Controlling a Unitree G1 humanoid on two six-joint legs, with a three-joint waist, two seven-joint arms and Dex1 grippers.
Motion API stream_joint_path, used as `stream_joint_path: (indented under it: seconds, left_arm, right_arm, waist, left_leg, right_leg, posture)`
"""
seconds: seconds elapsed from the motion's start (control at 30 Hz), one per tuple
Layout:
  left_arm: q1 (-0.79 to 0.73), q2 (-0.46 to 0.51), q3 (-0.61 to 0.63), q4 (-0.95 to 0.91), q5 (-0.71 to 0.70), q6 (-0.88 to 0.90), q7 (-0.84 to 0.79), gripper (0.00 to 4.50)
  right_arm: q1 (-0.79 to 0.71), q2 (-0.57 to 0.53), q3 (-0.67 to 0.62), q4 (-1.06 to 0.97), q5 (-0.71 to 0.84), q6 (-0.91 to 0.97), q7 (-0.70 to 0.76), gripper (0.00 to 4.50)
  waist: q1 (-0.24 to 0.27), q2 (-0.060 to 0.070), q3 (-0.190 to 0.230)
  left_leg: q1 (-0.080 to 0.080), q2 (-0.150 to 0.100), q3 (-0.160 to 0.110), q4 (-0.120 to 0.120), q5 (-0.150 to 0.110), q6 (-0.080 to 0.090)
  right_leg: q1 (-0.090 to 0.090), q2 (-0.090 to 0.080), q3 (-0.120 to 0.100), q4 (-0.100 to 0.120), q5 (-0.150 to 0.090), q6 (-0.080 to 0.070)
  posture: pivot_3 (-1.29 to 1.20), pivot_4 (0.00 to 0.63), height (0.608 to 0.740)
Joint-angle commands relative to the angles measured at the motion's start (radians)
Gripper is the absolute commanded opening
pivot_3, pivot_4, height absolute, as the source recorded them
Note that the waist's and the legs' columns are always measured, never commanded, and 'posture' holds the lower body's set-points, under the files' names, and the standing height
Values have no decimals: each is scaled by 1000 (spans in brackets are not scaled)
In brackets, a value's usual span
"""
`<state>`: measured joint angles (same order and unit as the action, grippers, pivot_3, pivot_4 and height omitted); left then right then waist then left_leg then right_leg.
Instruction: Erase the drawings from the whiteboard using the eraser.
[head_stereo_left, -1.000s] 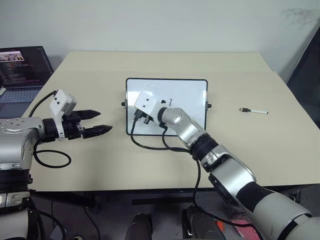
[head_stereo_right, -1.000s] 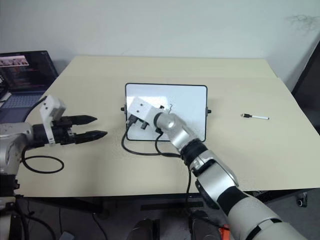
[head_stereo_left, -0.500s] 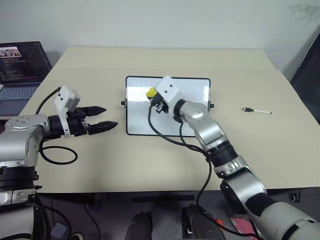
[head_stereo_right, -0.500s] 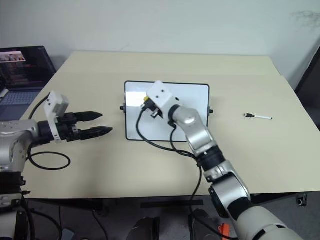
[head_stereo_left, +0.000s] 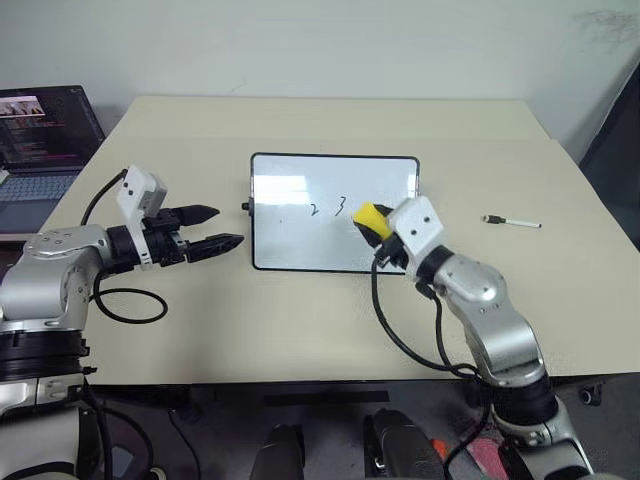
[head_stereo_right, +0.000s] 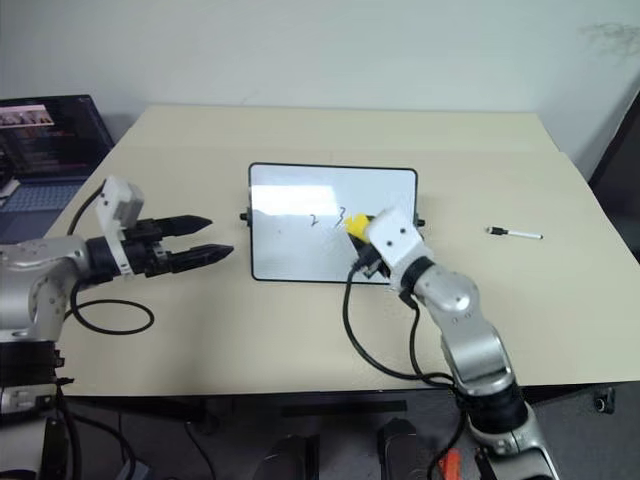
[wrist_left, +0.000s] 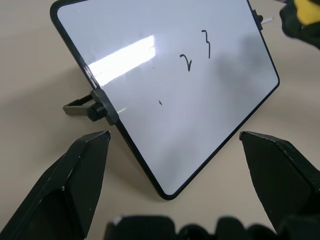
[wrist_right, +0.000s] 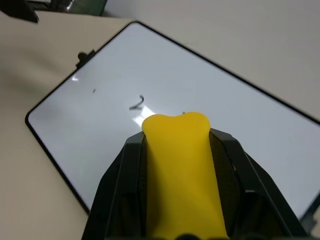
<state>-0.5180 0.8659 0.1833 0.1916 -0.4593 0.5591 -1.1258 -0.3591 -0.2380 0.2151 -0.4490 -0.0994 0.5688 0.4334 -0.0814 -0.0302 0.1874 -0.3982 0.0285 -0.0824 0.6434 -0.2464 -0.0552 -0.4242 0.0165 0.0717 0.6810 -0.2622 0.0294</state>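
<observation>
The whiteboard (head_stereo_left: 298, 240) stands propped up at the table's middle, black-framed and glossy. The drawings left on it are a thin black "2" (head_stereo_left: 313, 210) and "3" (head_stereo_left: 340, 206), with a tiny dot (wrist_left: 160, 102) to their left. My right gripper (head_stereo_left: 374, 226) is shut on the yellow eraser (head_stereo_left: 369, 218), held in front of the board's right half just right of the "3"; whether it touches the board I cannot tell. In the right wrist view the eraser (wrist_right: 182, 170) covers the "3", with the "2" (wrist_right: 136, 104) beside it. My left gripper (head_stereo_left: 228, 226) is open, level, just left of the board.
A white marker pen (head_stereo_left: 512, 221) with a black cap lies on the beige table (head_stereo_left: 300, 320) to the right of the board. An open laptop (head_stereo_left: 45, 140) sits off the table's far left. Cables hang from both wrists.
My right gripper has swept with the eraser from the board's left half to its right half and drawn back toward me. The "2" and "3" are now uncovered. The left gripper has barely moved.
</observation>
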Motion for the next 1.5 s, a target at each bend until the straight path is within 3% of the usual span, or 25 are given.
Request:
stream_joint_path:
  seconds: [0.03,0.2,0.37,0.83,1.23,1.5]
  left_arm:
    - [-27,-2,0,-24,-7,-18,-6,4500]
    - [-41,-10,-15,-7,10,-35,-2,4500]
    - [-44,-18,-35,0,38,-80,7,4500]
    - [4,-2,-33,2,76,-113,9,4500]
    - [37,14,-35,-37,78,-96,9,4500]
    - [14,14,-58,-45,87,-92,-1,4500]
  right_arm:
    - [29,-20,-23,-81,-13,7,-27,1404]
    - [46,-27,-23,-95,-8,20,-52,1404]
    - [-40,-7,17,-45,-18,-10,-65,1404]
    - [-395,99,121,375,-73,-91,-75,1404]
    - [-573,148,144,670,-116,-196,-74,1395]
    - [-588,172,164,780,-137,-194,-54,1394]
  waist:
    - [0,0,0]
    - [0,0,0]
    - [-2,0,0]
    - [-1,0,0]
    - [-2,0,0]
    - [-2,0,0]
  left_leg:
    - [0,0,0,0,0,0]
    - [0,0,0,1,0,0]
    - [0,0,1,1,0,0]
    - [0,0,0,0,0,0]
    - [0,0,0,0,0,0]
    - [0,0,0,0,0,0]
  right_leg:
    - [0,0,0,0,0,0]
    - [0,0,0,0,0,1]
    - [0,0,1,0,0,1]
    - [0,0,0,0,3,-4]
    - [0,0,0,0,3,-5]
    - [0,0,-1,0,3,-5]
  posture:
    - [0,150,740]
    - [0,150,740]
    - [0,150,740]
    - [0,150,740]
    - [0,150,740]
    - [0,150,740]
